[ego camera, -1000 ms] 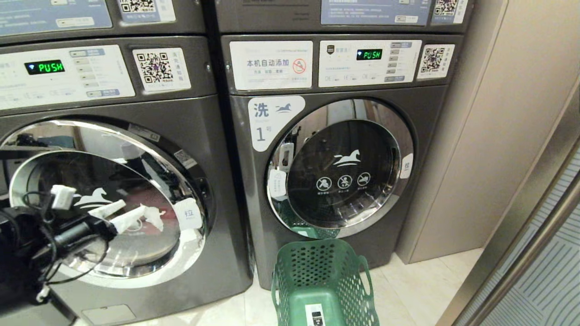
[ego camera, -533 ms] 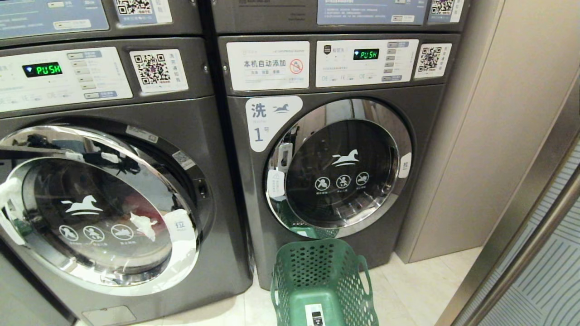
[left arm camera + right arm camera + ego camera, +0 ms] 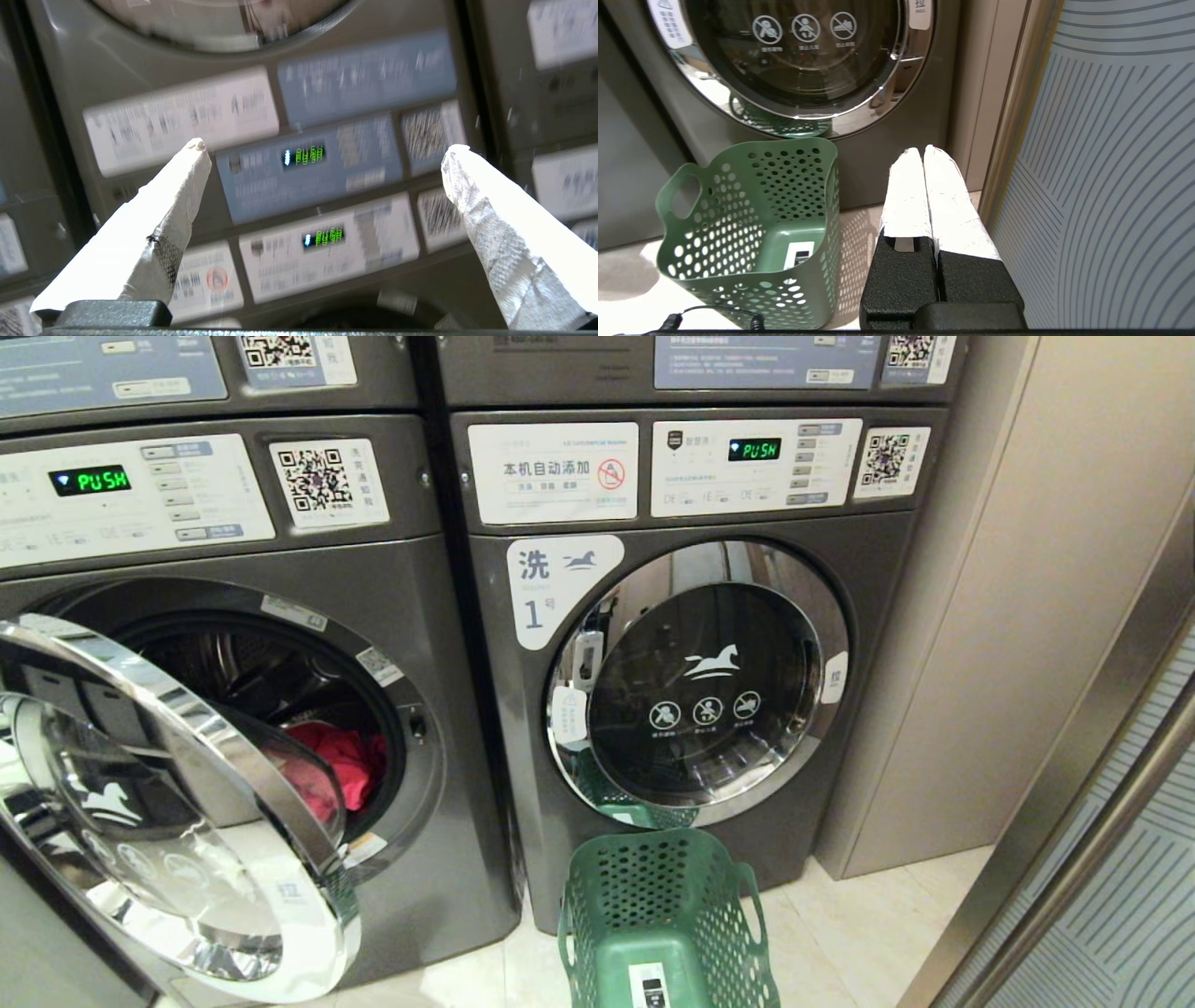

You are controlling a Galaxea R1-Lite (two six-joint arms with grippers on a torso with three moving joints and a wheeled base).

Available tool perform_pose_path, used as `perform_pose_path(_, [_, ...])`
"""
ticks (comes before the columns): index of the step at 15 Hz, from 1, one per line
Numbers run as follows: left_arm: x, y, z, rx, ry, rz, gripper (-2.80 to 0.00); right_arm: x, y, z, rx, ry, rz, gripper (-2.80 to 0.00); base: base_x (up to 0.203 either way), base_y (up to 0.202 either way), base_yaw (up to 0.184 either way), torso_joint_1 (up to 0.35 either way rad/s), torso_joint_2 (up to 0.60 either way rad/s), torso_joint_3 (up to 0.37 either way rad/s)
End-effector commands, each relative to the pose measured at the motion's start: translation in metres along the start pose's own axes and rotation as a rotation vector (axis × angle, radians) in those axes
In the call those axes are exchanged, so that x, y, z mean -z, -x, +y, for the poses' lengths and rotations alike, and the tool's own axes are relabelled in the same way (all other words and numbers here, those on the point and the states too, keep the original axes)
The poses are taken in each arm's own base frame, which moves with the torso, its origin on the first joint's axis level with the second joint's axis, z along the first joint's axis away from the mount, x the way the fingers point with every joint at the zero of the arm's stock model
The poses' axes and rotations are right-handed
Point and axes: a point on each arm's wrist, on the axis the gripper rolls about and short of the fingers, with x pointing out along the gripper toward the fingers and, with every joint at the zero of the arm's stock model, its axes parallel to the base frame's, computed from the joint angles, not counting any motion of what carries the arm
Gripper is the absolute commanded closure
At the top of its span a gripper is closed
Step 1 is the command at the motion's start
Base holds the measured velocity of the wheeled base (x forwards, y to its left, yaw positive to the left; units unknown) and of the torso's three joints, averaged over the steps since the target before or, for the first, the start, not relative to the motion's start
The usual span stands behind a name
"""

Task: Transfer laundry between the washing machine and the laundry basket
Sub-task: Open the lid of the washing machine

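- Head view: left washing machine (image 3: 439, 859) stands with its round door (image 3: 168, 821) swung open toward the camera.
- Red laundry (image 3: 341, 770) lies inside the drum, low behind the door's rim.
- Green laundry basket (image 3: 658, 915), holding no clothes, sits on the floor (image 3: 840, 943) just before the closed right washer (image 3: 695, 681).
- Left gripper (image 3: 322, 154) is spread wide and grasps nothing; it faces blurred control panels, apparently the stacked machines'.
- Right gripper (image 3: 923, 151) is clenched, empty, near the basket.

Grey washing machine (image 3: 448, 644), red laundry (image 3: 341, 770), green perforated laundry basket (image 3: 658, 915)
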Motion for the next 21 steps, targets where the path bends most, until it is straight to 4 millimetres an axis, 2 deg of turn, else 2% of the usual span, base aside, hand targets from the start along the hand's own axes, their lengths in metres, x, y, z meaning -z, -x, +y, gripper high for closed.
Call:
perform_pose_path(1, [-0.044,0.012,-0.037,-0.097,0.133,0.114,-2.8,0.0,0.0,0.0,0.001,0.0,0.0,0.0,0.0,0.0,0.0,0.0,0.0,0.0])
perform_pose_path(3, [-0.057,0.034,-0.074,-0.194,0.171,0.29,-2.8,0.0,0.0,0.0,0.001,0.0,0.0,0.0,0.0,0.0,0.0,0.0,0.0,0.0])
perform_pose_path(4, [-0.055,0.045,-0.086,-0.206,0.08,0.366,-2.8,0.0,0.0,0.0,0.001,0.0,0.0,0.0,0.0,0.0,0.0,0.0,0.0,0.0])
perform_pose_path(5, [-0.049,0.052,-0.09,-0.201,0.022,0.418,-2.8,0.0,0.0,0.0,0.001,0.0,-0.001,0.0,0.0,0.0,0.0,0.0,0.0,0.0])
perform_pose_path(7, [-0.035,0.059,-0.093,-0.15,0.014,0.427,-2.8,0.0,0.0,0.0,0.001,0.0,0.0,0.0,0.0,0.0,0.0,0.0,0.0,0.0])
perform_pose_path(9, [-0.004,0.071,-0.103,-0.098,0.043,0.467,-2.8,0.0,0.0,0.0,0.001,0.0,0.0,0.0,0.0,0.0,0.0,0.0,0.0,0.0])
perform_pose_path(11, [0.053,0.094,-0.123,-0.044,0.063,0.584,-2.8,0.0,0.0,0.0,0.001,0.0,0.0,0.0,0.0,0.0,0.0,0.0,0.0,0.0])
perform_pose_path(13, [0.111,0.125,-0.145,-0.029,0.083,0.691,-2.8,0.0,0.0,0.0,0.001,0.0,0.0,0.0,0.0,0.0,0.0,0.0,0.0,0.0])
perform_pose_path(15, [0.155,0.169,-0.164,0.024,0.125,0.763,-2.8,0.0,0.0,0.0,0.001,0.0,0.0,0.0,0.0,0.0,0.0,0.0,0.0,0.0])
perform_pose_path(17, [0.176,0.213,-0.177,0.081,0.166,0.768,-2.8,0.0,0.0,0.0,0.001,-0.002,0.0,0.0,0.0,0.0,0.0,0.0,0.0,0.0])
perform_pose_path(18, [0.178,0.225,-0.179,0.091,0.188,0.748,-2.8,0.0,0.0,0.0,0.001,-0.002,0.0,0.0,0.0,0.0,0.0,0.0,0.0,0.0])
perform_pose_path(19, [0.176,0.229,-0.179,0.081,0.197,0.726,-2.8,0.0,0.0,0.0,0.001,-0.002,0.0,0.0,0.0,0.0,0.0,0.0,0.0,0.0])
perform_pose_path(21, [0.178,0.23,-0.177,-0.031,0.102,0.781,-2.8,0.0,0.0,0.0,0.001,-0.002,0.0,0.0,0.0,0.0,0.0,0.0,0.0,0.0])
